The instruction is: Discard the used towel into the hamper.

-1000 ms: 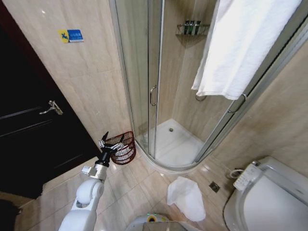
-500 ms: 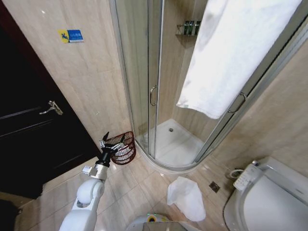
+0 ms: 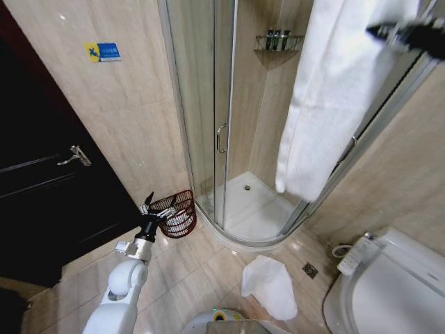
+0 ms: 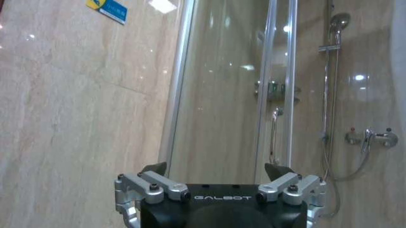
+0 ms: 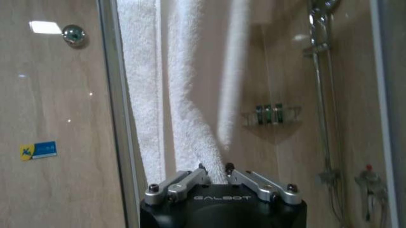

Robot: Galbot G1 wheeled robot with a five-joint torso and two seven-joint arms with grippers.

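A long white towel (image 3: 334, 97) hangs in front of the shower glass, and my right gripper (image 3: 381, 31) is shut on its upper part at the top right of the head view. In the right wrist view the right gripper (image 5: 213, 169) pinches the towel (image 5: 184, 104), which hangs in folds beside the glass edge. The hamper (image 3: 179, 212), a small reddish-brown wire basket, stands on the floor by the shower's left corner. My left gripper (image 3: 157, 207) is open and holds nothing, just left of the hamper's rim. In the left wrist view the left gripper (image 4: 217, 171) faces the shower glass.
Another white cloth (image 3: 270, 285) lies on the tiled floor in front of the shower tray (image 3: 254, 209). A toilet (image 3: 389, 285) fills the lower right. A dark door (image 3: 49, 174) stands at left. The shower door handle (image 3: 220, 138) is mid-frame.
The towel has swung and now hangs narrower and more upright. My right gripper has come into the head view at the top right. The left arm has hardly moved.
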